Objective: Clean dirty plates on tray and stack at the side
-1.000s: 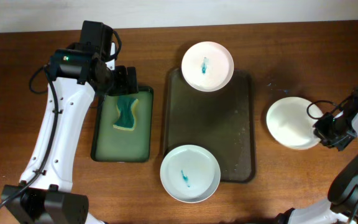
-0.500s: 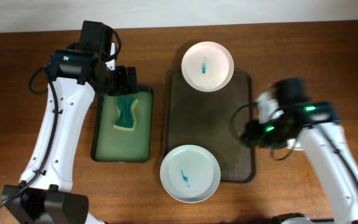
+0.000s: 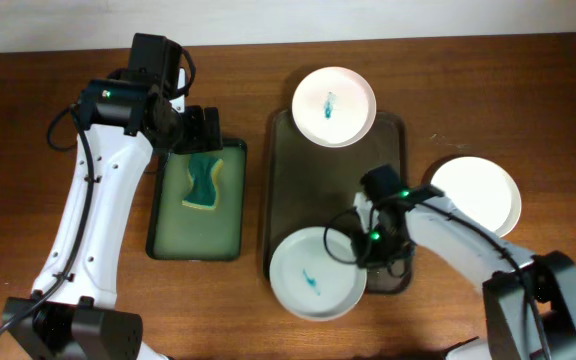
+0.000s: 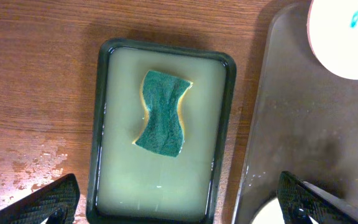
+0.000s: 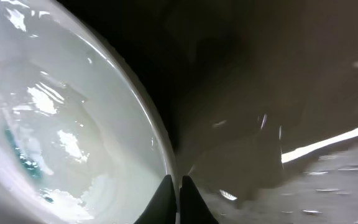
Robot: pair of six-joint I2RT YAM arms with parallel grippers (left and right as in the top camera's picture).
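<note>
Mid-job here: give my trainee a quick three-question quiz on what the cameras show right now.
1. True or false: the sponge lies in the green tray.
2. How many plates show a teal smear?
3. The right gripper pinches: A) the near plate at its rim; B) the sponge; C) the green tray.
Key: 1 true. 2 two, the near plate and the far plate. 3 A.
</note>
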